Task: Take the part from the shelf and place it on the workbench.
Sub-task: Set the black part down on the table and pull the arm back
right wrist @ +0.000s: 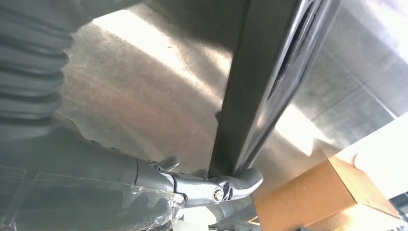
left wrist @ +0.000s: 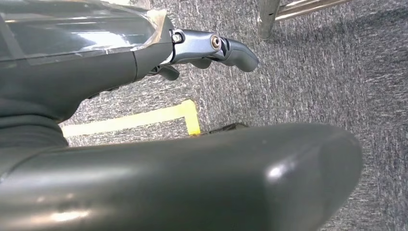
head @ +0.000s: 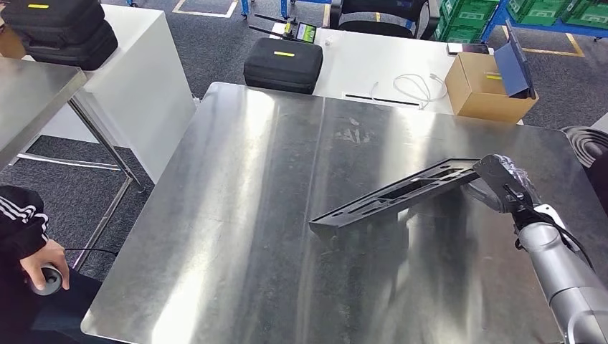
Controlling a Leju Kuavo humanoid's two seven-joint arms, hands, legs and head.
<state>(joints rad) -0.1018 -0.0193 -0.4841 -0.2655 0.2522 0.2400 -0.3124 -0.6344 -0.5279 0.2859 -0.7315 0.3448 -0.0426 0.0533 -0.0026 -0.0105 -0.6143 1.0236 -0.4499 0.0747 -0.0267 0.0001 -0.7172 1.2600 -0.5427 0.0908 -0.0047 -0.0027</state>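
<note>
A long black part (head: pixel 401 195) is held by one end in the right hand (head: pixel 502 183), over the steel bench (head: pixel 236 215). The fingers (right wrist: pixel 238 182) are clamped on that end, as the right wrist view shows. The part slopes down and away from the hand toward the middle of the bench. Its far end appears to be at or just above the steel; contact cannot be told for certain because of the reflection beneath it.

The left hand (left wrist: pixel 211 50) hangs over grey carpet, with nothing in it. Its fingers are partly curled; how far they are closed cannot be told.

Risks, as judged from this moment: the part is long and is gripped only at one end, so its weight is carried far from the fingers. It could twist or slip in the grip if the hold is light. If the hand is opened while the near end is raised, that end would drop and strike the steel, and the part might bounce or skid on the smooth surface. If the far end is already touching, further lowering at an angle could push it sideways.

A person's hand (head: pixel 44 266) is seen at the left edge, beside the bench but well apart from the part.
</note>
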